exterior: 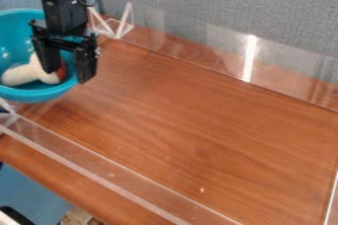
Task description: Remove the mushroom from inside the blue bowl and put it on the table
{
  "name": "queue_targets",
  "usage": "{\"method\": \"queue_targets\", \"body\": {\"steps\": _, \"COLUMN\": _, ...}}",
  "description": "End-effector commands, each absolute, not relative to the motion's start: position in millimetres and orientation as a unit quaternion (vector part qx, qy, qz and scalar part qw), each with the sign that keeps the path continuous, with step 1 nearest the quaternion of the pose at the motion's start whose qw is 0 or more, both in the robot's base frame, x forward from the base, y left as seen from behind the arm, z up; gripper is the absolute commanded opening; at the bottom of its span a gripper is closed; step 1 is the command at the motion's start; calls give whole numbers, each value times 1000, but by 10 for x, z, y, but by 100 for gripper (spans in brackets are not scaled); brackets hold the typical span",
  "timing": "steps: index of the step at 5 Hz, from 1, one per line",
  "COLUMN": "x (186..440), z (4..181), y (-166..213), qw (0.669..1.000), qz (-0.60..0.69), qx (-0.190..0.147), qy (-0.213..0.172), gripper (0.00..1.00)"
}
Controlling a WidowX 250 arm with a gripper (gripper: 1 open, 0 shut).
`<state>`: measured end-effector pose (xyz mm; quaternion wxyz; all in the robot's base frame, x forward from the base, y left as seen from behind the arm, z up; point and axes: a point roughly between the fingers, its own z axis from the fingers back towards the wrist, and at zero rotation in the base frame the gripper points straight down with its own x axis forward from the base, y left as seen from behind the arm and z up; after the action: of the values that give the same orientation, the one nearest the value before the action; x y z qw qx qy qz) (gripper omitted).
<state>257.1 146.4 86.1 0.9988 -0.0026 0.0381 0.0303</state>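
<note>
The blue bowl [16,39] sits at the far left of the table [199,120], partly cut off by the frame edge. Inside it lies the mushroom [20,73] on its side, cream stem pointing left, with a sliver of its orange-red cap showing between the black fingers. My gripper [66,74] points straight down over the bowl's right half. It is open, its left finger standing by the cap end inside the bowl and its right finger at the bowl's right rim. Whether a finger touches the mushroom cannot be told.
Clear acrylic edging [79,165] runs along the table's front and left sides. An upright acrylic panel [251,56] stands at the back right. A grey-blue wall backs the scene. Bare wood stretches right of the bowl.
</note>
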Motion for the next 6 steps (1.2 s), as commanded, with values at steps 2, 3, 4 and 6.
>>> {"method": "queue_targets", "body": {"steps": 2, "x": 2593, "z": 965, "y": 1907, "qw": 997, "qz": 69, "qx": 20, "qy": 7, "gripper": 100}}
{"method": "queue_targets", "body": {"steps": 3, "x": 2596, "z": 891, "y": 1957, "qw": 997, "qz": 76, "qx": 22, "qy": 13, "gripper": 100}}
{"method": "queue_targets", "body": {"steps": 4, "x": 2616, "z": 797, "y": 1960, "qw": 996, "qz": 83, "qx": 23, "qy": 18, "gripper": 100}}
{"method": "queue_targets", "body": {"steps": 6, "x": 2631, "z": 648, "y": 1914, "qw": 995, "qz": 93, "qx": 23, "qy": 27, "gripper": 100}}
